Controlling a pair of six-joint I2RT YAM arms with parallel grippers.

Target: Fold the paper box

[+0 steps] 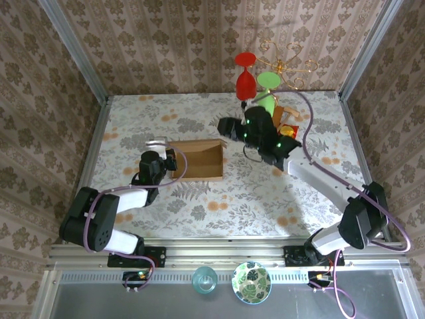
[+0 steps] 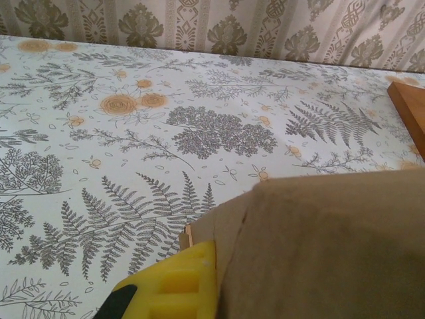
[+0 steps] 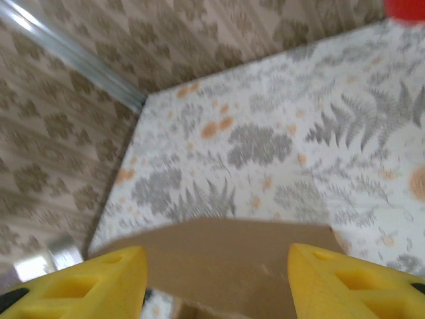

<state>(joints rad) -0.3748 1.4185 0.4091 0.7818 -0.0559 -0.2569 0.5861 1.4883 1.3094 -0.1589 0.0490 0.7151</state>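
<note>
The paper box (image 1: 199,159) is plain brown cardboard, partly folded, with walls standing around an open hollow in the middle of the table. My left gripper (image 1: 170,160) is at the box's left end. In the left wrist view one yellow finger (image 2: 174,284) presses against a cardboard wall (image 2: 332,246) that hides the other finger, so the gripper looks shut on that wall. My right gripper (image 1: 226,127) hovers over the box's far right corner. Its jaws stand wide open (image 3: 216,279) above a cardboard flap (image 3: 226,259), and that view is blurred.
A small wooden stand (image 1: 284,118) with a red glass (image 1: 246,80) and a green glass (image 1: 267,83) stands at the back right, close behind the right arm. A gold wire ornament (image 1: 289,65) rises above it. A bowl (image 1: 251,282) and a glass (image 1: 204,280) sit below the table's front rail.
</note>
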